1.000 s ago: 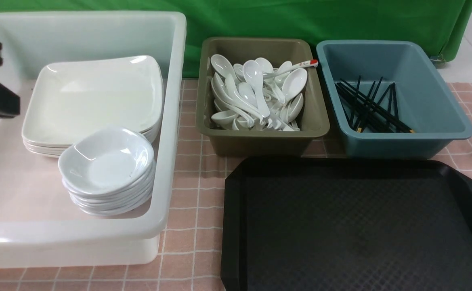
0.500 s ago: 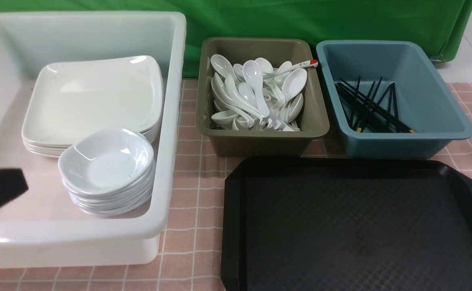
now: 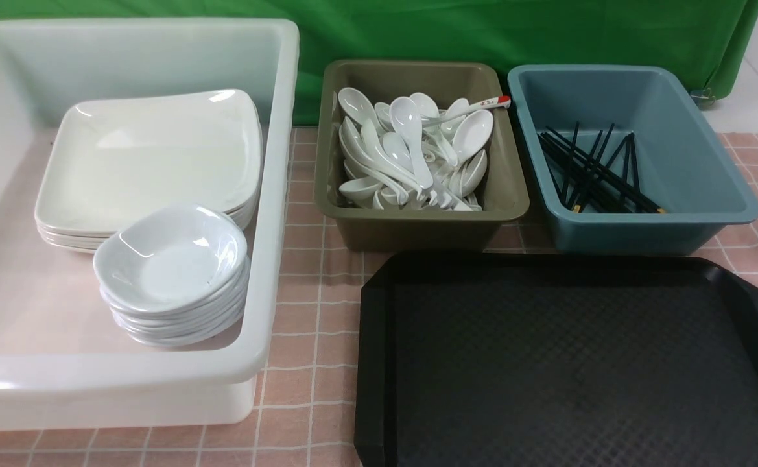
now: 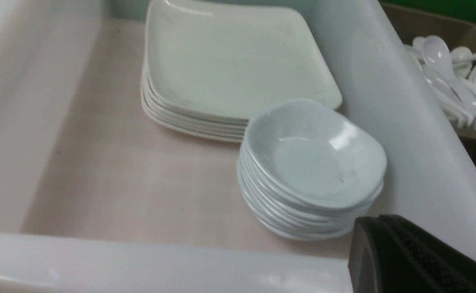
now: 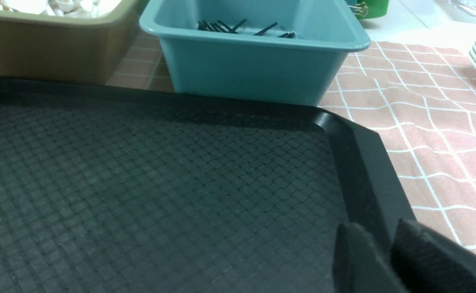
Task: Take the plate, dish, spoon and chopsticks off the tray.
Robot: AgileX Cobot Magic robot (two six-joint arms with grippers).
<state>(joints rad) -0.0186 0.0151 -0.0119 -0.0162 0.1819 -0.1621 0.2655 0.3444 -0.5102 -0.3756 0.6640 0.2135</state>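
Nothing left on tray [image 3: 567, 363]. Left gripper [image 4: 409, 256] closed, empty; right gripper [image 5: 388, 260] state unclear. Risk: clipping dish stack [image 4: 313, 171] on retreat.

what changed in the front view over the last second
The left arm pulled out of the front view: a second ago it hung dark over the far left of the white tub, then dropped low at the left edge, and now it is gone from that view. Nothing was picked up or released. The plate stack, small dishes, spoons, chopsticks and bare tray stayed put.
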